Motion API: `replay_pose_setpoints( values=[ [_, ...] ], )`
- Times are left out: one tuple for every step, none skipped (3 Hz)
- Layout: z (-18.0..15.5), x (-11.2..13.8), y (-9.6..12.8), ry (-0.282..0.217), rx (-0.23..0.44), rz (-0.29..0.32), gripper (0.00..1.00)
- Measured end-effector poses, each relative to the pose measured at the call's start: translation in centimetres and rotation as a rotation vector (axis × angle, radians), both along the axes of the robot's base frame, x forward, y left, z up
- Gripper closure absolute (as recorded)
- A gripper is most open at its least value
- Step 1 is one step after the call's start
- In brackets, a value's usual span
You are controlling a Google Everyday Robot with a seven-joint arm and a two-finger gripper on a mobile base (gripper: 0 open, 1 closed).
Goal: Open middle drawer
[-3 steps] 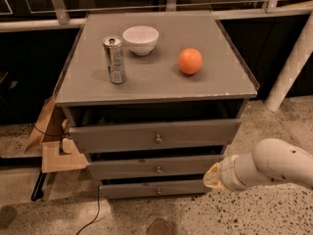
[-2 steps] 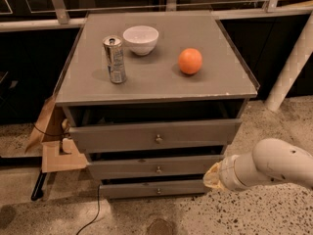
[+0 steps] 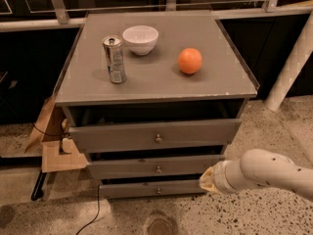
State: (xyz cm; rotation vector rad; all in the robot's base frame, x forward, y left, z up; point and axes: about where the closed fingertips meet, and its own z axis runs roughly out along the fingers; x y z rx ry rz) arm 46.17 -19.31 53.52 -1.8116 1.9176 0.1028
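The grey cabinet (image 3: 161, 89) has three drawers stacked down its front. The middle drawer (image 3: 122, 169) is a wide grey front of medium height with a small round brass knob (image 3: 158, 170) at its centre. It sits under the taller top drawer (image 3: 112, 136) and above the slim bottom drawer (image 3: 127, 190). A dark gap shows above each front. My white arm (image 3: 266, 173) reaches in from the lower right. The gripper (image 3: 208, 180) is at its tip, by the right end of the middle and bottom drawer fronts, well right of the knob.
On the cabinet top stand a metal can (image 3: 114, 59), a white bowl (image 3: 141, 38) and an orange (image 3: 190, 61). A cardboard box (image 3: 54, 151) and a cable (image 3: 93, 209) lie at the cabinet's left. A white post (image 3: 291, 67) slants at the right. The floor is speckled.
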Motion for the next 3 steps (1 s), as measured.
replay_pose_setpoints(
  values=[
    [-2.5,0.9,0.0,0.002,-0.011,0.003,0.35],
    [-4.0,1.6,-0.3,0.002,-0.017,0.001,0.12],
    [-5.3,2.5,-0.7,-0.002,-0.022,-0.005,0.0]
  ],
)
